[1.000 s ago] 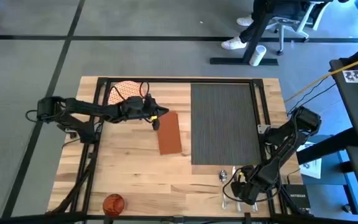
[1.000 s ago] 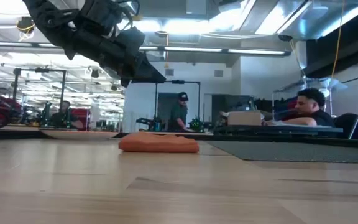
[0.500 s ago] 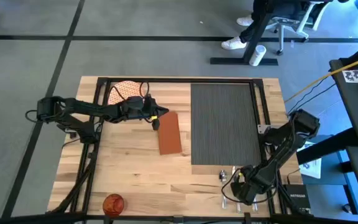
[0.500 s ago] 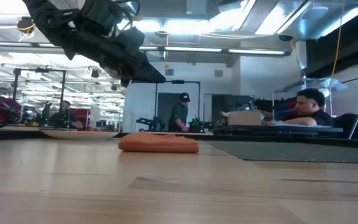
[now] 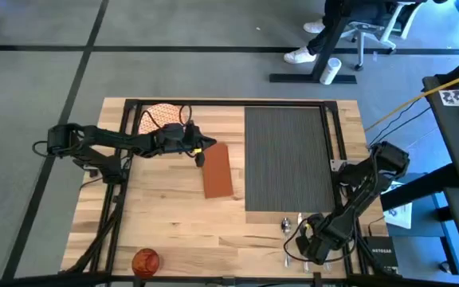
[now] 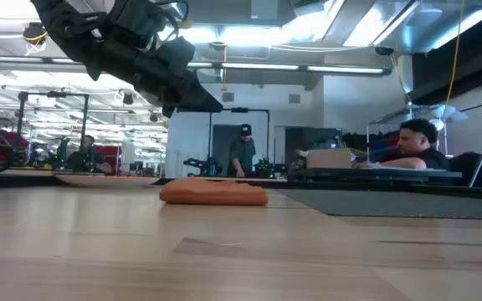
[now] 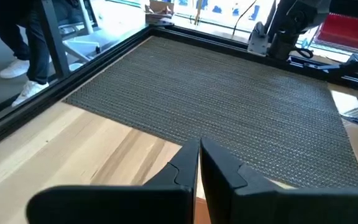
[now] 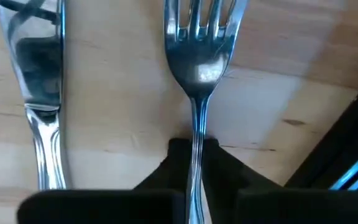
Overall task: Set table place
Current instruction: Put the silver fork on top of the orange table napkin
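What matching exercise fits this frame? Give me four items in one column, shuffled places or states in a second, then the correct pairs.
Items:
1. fork
2. napkin
3. cup
4. placemat

Places or states:
A. lies flat on the bare table, just left of the placemat
B. stands at the table's near edge, left side
C. handle between the right gripper fingers
D. covers the table's right half, nothing on it

Pairs: 1-C, 2-A, 3-B, 4-D

Bright overhead lighting, soft shadows, low view hazy
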Robot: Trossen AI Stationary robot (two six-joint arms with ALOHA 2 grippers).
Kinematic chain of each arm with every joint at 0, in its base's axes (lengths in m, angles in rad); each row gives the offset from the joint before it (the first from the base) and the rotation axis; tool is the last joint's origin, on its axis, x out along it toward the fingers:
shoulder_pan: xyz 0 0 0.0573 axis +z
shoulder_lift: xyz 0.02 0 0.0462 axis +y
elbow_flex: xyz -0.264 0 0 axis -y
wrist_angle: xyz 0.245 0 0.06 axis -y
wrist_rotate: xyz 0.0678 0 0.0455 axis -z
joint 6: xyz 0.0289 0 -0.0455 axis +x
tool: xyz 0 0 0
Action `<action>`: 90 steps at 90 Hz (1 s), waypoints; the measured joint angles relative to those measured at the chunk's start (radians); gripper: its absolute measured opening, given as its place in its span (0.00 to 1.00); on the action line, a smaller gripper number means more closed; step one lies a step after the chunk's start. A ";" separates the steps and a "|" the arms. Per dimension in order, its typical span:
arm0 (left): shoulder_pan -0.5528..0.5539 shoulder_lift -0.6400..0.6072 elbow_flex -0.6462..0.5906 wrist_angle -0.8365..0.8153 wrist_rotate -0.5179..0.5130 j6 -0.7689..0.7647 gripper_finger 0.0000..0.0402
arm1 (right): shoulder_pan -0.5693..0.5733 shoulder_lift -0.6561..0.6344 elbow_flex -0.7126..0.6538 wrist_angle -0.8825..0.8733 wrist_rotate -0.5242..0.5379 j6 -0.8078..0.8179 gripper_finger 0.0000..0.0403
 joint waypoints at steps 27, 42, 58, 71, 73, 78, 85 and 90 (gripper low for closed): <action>0.000 0.000 0.000 0.001 0.000 0.000 0.00 | -0.004 -0.003 0.123 -0.182 0.070 -0.001 0.00; 0.000 0.000 0.000 0.002 0.000 0.000 0.00 | -0.043 -0.005 0.232 -0.337 0.126 -0.038 0.00; 0.000 0.000 0.000 0.002 0.000 -0.003 0.00 | -0.166 -0.030 0.297 -0.394 0.193 -0.150 0.00; 0.000 0.000 0.000 0.006 0.000 0.001 0.00 | -0.300 -0.054 0.316 -0.395 0.290 -0.312 0.00; 0.000 0.000 0.000 0.006 0.000 0.004 0.00 | -0.321 -0.057 0.316 -0.397 0.297 -0.339 0.00; -0.002 0.000 0.000 0.006 0.000 0.009 0.00 | -0.369 -0.060 0.316 -0.396 0.306 -0.406 0.00; -0.002 0.000 0.000 0.006 0.000 0.011 0.00 | -0.441 -0.060 0.316 -0.396 0.320 -0.510 0.00; -0.002 0.000 0.000 0.007 0.000 0.014 0.00 | -0.490 -0.060 0.316 -0.390 0.345 -0.574 0.00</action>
